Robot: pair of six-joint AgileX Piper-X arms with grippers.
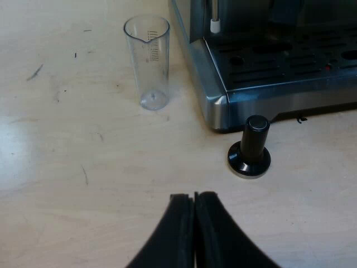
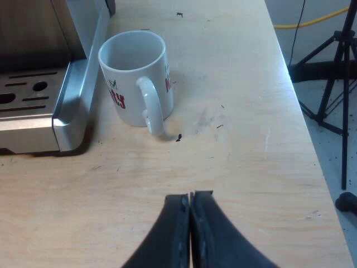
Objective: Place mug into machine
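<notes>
The mug (image 2: 134,78) stands upright on the surface (image 2: 251,167), just beside the corner of the machine (image 2: 72,106), with its handle turned toward the right hand (image 2: 190,195). That hand hangs a little way short of the mug with its two fingers pressed together and nothing between them. The left hand (image 1: 194,195) is likewise closed and empty, held above bare surface near the tamper (image 1: 250,148), with the glass (image 1: 148,61) farther off beside the machine.

The step in hand looks like the reach for the mug, and it probably falls to the right hand. The fingers must spread before they get there. A grip across the handle or over the near rim wall seems the likeliest to hold. The mug sits close to the machine's metal edge, so a straight lift before any sideways travel would avoid a knock. It then needs to come down flat on the tray (image 2: 22,100), clear of the raised lip.

The machine is cut off above the tray, so where the spout hangs cannot be told. The mug's bottom is hidden by its own wall, so I cannot say whether it is empty. Its red print is only partly readable. The far side of the tray is lost in shadow.
</notes>
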